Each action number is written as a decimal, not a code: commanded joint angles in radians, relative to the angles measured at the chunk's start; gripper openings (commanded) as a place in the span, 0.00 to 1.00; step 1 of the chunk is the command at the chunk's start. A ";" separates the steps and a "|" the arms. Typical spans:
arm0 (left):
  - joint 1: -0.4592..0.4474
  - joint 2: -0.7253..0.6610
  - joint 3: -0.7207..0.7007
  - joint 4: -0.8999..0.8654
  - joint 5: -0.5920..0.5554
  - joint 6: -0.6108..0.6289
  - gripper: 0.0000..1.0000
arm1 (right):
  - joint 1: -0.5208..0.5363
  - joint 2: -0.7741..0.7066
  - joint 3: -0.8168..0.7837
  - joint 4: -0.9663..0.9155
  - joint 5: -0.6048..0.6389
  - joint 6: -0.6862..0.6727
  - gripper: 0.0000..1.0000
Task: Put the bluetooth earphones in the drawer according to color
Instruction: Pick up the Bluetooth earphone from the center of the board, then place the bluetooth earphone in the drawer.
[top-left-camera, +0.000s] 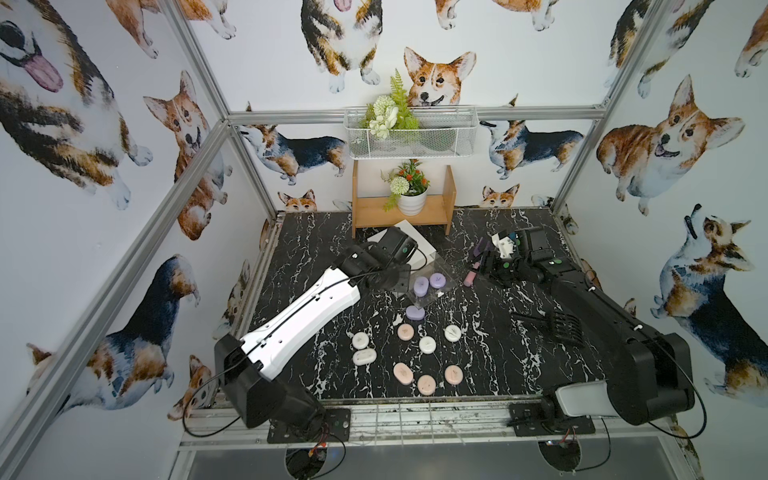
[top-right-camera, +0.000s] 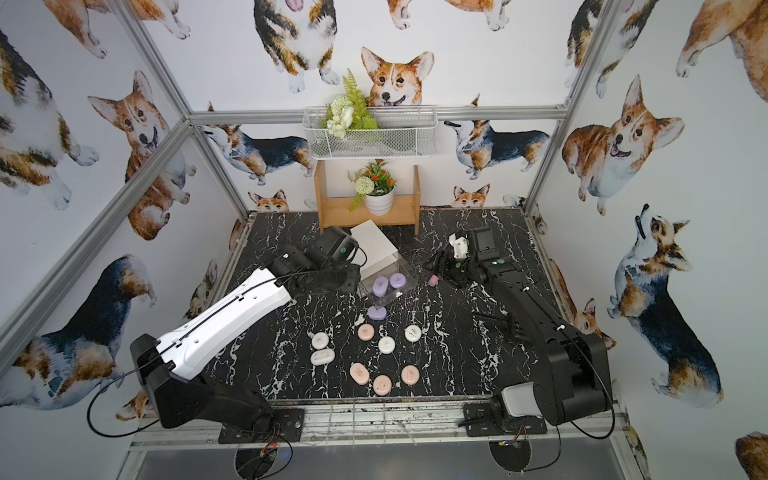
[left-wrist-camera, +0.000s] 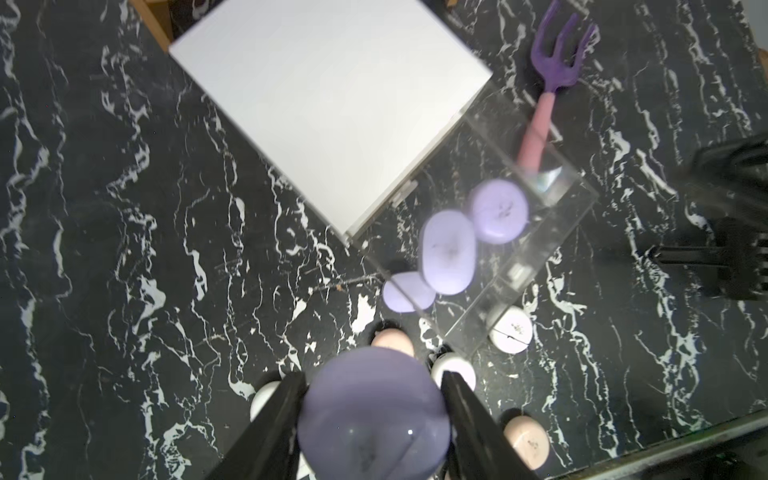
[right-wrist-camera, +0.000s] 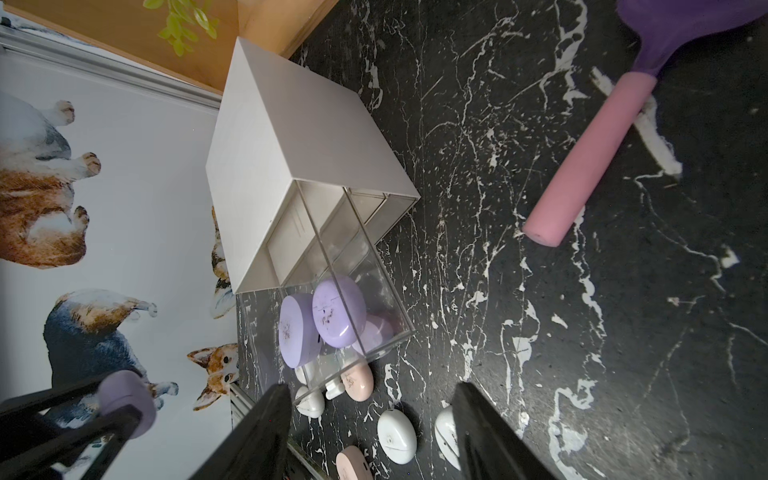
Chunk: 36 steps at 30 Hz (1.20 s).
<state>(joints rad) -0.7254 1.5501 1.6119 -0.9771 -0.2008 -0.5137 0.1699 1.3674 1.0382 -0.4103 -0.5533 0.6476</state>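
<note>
With the left gripper (left-wrist-camera: 372, 378) clenched on a lilac earphone case (left-wrist-camera: 374, 419) just left of the pulled-out clear drawer (left-wrist-camera: 557, 216), carry it right over the rim and let go low beside the two lilac cases (left-wrist-camera: 449, 257) inside, while the right gripper (right-wrist-camera: 370, 388) hangs spread and empty

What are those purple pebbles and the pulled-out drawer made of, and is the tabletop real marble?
Purple earphone cases: probably smooth plastic, glossy highlights.
Drawer: clear rigid plastic, maybe acrylic; cases show through its walls.
Tabletop: black, white-veined marble look; stone or print, cannot tell.
</note>
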 joint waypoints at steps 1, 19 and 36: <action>-0.002 0.113 0.147 -0.034 0.024 0.075 0.42 | -0.001 -0.007 0.001 0.022 -0.005 -0.004 0.67; -0.054 0.605 0.574 -0.112 0.052 0.116 0.40 | -0.063 -0.017 0.026 -0.016 -0.027 -0.040 0.67; -0.058 0.702 0.653 -0.245 -0.084 0.127 0.40 | -0.074 -0.014 0.011 -0.007 -0.039 -0.043 0.67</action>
<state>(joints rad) -0.7849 2.2421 2.2459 -1.1873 -0.2535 -0.3958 0.0967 1.3544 1.0504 -0.4221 -0.5797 0.6201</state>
